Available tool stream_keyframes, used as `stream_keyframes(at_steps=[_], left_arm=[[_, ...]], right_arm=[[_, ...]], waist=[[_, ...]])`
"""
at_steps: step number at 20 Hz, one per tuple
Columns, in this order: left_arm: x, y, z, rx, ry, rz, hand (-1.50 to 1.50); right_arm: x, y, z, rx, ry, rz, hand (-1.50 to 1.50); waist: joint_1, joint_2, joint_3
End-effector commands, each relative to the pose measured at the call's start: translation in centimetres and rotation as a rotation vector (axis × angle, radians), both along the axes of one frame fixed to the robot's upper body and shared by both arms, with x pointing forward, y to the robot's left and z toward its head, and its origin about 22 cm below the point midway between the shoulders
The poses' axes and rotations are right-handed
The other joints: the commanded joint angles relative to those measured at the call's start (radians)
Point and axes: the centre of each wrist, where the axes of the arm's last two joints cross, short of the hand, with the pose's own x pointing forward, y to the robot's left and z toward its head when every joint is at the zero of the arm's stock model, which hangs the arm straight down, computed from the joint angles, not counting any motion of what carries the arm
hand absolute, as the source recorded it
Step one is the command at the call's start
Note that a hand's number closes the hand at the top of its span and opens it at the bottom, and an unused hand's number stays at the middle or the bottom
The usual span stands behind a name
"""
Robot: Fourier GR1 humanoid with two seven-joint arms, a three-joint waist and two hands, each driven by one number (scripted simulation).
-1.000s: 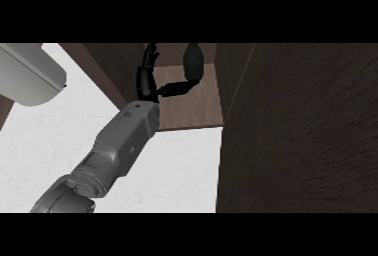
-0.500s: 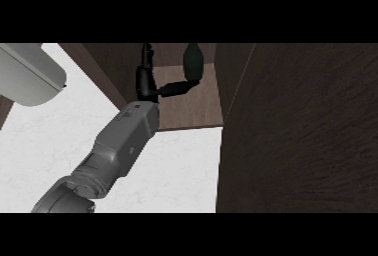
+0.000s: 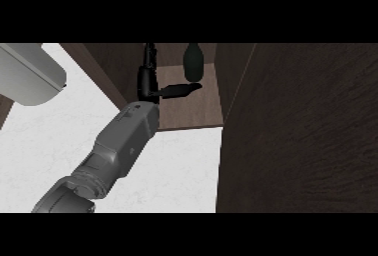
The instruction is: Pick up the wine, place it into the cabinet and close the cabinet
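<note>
The dark green wine bottle (image 3: 193,62) stands upright on the wooden shelf (image 3: 193,112) inside the cabinet, near its back. My left hand (image 3: 147,81) is inside the cabinet just left of the bottle. Its fingers (image 3: 150,56) point straight up. Its thumb (image 3: 179,91) sticks out to the right, below the bottle's base. The hand is open and holds nothing; a small gap shows between it and the bottle. My right hand shows nowhere.
The cabinet's dark wooden door (image 3: 303,130) fills the right side, standing open. The cabinet's left wall (image 3: 103,70) runs beside my forearm. A pale rounded object (image 3: 29,75) sits at the upper left over the white counter (image 3: 44,145).
The left hand's fingers have straightened and drawn together, away from the bottle. The bottle stays put on the shelf.
</note>
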Motion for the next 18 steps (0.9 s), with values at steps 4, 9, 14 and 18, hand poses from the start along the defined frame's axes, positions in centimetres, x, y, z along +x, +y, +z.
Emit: stream_keyframes(at_steps=[4, 9, 14, 18], left_arm=[[-1.4, 1.2, -2.6, -0.027, 0.022, -0.024, -1.5], [-1.3, 1.2, -2.4, -0.095, 0.025, -0.039, -1.5], [-0.7, 0.7, -1.4, -0.152, 0.015, -0.046, -1.5], [-2.3, 1.8, -4.0, -0.16, 0.006, -0.041, -1.5]], right_arm=[[-1.2, -0.5, 0.2, 0.016, -0.026, 0.016, -1.5], [-1.0, -0.4, 0.6, 0.004, 0.003, 0.012, -1.5], [-1.6, -0.3, -0.6, 0.032, 0.005, 0.0, -1.5], [-1.9, -0.6, 0.9, 0.019, -0.011, 0.015, -1.5]], waist=[[0.01, -0.004, -0.001], [0.016, -0.007, -0.002], [0.015, -0.014, -0.001], [0.007, -0.013, -0.002]])
